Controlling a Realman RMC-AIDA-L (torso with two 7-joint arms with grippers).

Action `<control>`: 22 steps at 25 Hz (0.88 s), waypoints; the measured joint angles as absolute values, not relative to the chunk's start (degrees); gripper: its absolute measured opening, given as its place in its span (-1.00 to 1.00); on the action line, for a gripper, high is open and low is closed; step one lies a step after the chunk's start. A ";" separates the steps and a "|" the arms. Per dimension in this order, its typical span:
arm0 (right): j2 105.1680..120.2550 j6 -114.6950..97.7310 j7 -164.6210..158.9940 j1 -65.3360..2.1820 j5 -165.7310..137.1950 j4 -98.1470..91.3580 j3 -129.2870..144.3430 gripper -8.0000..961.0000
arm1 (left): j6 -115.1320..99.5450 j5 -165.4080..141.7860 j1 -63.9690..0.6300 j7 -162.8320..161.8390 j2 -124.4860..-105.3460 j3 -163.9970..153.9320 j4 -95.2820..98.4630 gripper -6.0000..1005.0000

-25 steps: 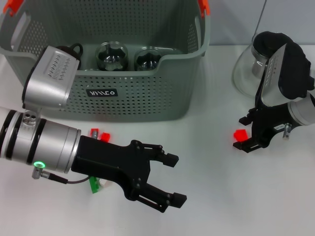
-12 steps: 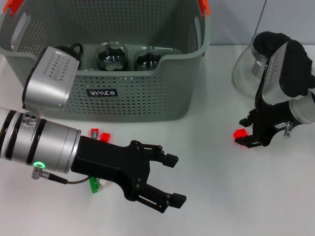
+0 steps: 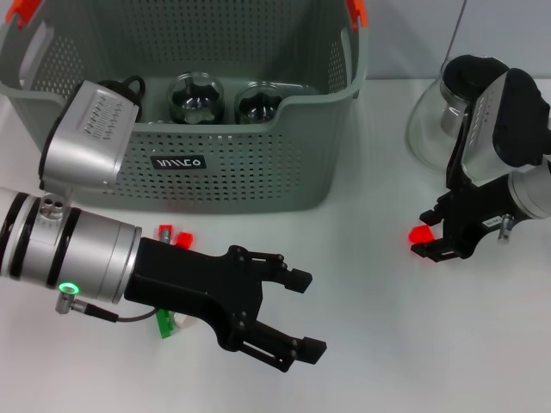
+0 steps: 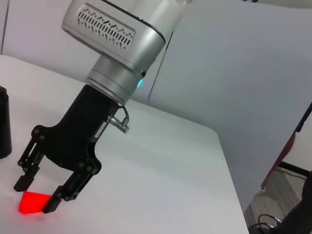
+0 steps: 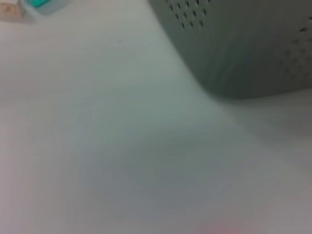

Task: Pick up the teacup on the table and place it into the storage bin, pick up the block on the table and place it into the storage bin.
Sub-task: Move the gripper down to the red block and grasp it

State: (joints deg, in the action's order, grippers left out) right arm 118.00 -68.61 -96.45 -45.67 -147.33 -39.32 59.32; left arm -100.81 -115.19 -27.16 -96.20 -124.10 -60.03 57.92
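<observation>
Since a second ago my right tool point(image 3: 428, 238) has narrowed its gap around the small red block point(image 3: 420, 234), which has stayed on the white table point(image 3: 370, 327). From the head view, that tool hangs spread, its fingertips straddling the block, with the clear glass teapot point(image 3: 430, 120) just behind my forearm and open table toward the near edge. My left tool point(image 3: 297, 314) hovers released over bare table, well in front of the large grey-green perforated plastic storage bin point(image 3: 258, 163), whose near wall holds two glass teacups point(image 3: 196, 99) inside. Small red and green blocks point(image 3: 172, 237) lie beside my left wrist. In the left wrist view, my right tool point(image 4: 34, 197) stands fingers apart around the red block point(image 4: 31, 202), wide table beyond. In the right wrist view I see blurred table and the bin's rounded corner point(image 5: 243, 48).
</observation>
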 joint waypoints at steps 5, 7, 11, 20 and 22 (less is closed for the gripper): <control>118.17 -68.17 -97.80 -45.28 -147.38 -39.34 59.32 0.13 | -100.81 -115.31 -27.16 -96.15 -124.10 -60.03 57.92 0.88; 118.30 -68.03 -98.28 -45.17 -147.39 -39.34 59.32 0.13 | -100.81 -115.42 -27.16 -96.05 -124.10 -60.03 57.92 0.88; 118.42 -67.85 -99.11 -45.05 -147.39 -39.25 59.36 0.13 | -100.80 -115.53 -27.24 -95.95 -124.10 -60.03 57.92 0.88; 118.48 -67.79 -99.72 -45.07 -147.39 -38.94 59.38 0.13 | -100.81 -115.58 -27.62 -95.91 -124.00 -60.02 57.92 0.88; 118.56 -67.78 -99.73 -45.08 -147.39 -38.94 59.56 0.13 | -100.81 -115.58 -27.68 -95.90 -124.00 -60.03 57.92 0.88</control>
